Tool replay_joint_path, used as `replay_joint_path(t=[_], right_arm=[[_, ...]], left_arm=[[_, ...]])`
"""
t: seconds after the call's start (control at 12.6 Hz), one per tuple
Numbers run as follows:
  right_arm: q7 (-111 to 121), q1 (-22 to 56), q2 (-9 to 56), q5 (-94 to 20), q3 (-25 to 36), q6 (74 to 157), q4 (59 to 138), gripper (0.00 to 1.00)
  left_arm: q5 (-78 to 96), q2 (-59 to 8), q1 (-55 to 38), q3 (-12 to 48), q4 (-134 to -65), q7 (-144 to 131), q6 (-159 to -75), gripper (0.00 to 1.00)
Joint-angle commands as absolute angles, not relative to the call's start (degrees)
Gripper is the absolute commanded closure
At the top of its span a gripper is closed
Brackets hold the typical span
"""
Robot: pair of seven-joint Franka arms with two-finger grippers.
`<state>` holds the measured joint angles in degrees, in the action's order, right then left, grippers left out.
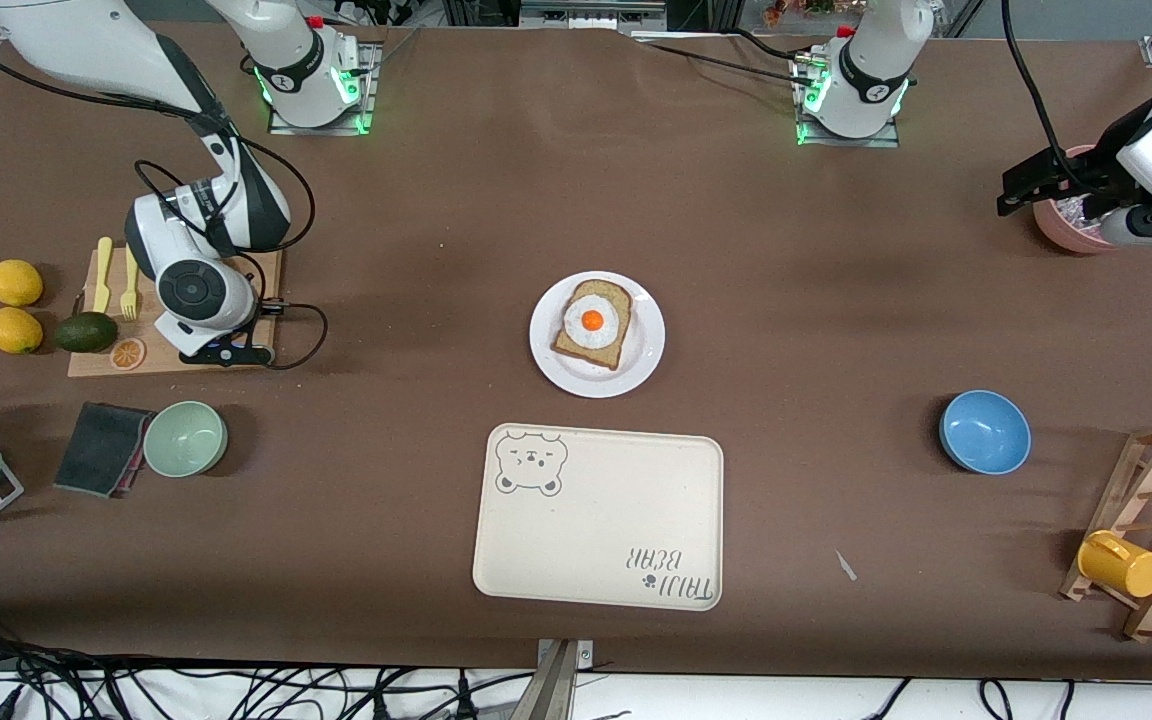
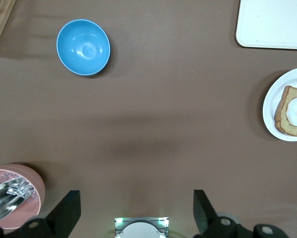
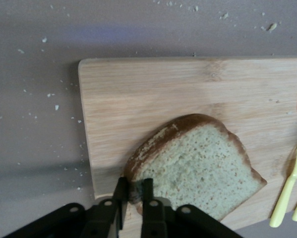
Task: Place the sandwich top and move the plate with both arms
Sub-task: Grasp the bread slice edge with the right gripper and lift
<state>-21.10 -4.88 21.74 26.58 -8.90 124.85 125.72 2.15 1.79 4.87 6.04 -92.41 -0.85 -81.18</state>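
Right claw (image 3: 133,196) pinching sandwich top (image 3: 198,166), egg slice (image 1: 593,322) on plate (image 1: 646,362)

Probably lab: bolted arm bases (image 1: 316,95), cables (image 1: 236,690).

A brown table (image 1: 796,300) fills the scene under even light, with tangled black cables (image 1: 186,690) along its near edge.
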Motion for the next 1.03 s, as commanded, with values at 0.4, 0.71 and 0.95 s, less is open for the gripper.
replay_joint_path(t=[0.4, 0.71, 0.95], right_arm=[[-20.6, -5.8, 20.8, 25.1, -14.4, 106.0, 113.8, 1.0], [-21.7, -4.4, 20.7, 19.6, -23.3, 85.9, 99.8, 1.0], [-21.6, -0.9, 20.7, 18.5, -27.1, 78.9, 92.0, 1.0]], left_arm=[[2.9, 1.4, 5.3, 6.4, -91.1, -1.0, -80.2, 0.0], [2.9, 1.4, 5.3, 6.4, -91.1, -1.0, -80.2, 0.0], [2.9, 1.4, 5.3, 6.4, -91.1, -1.0, -80.2, 0.0]])
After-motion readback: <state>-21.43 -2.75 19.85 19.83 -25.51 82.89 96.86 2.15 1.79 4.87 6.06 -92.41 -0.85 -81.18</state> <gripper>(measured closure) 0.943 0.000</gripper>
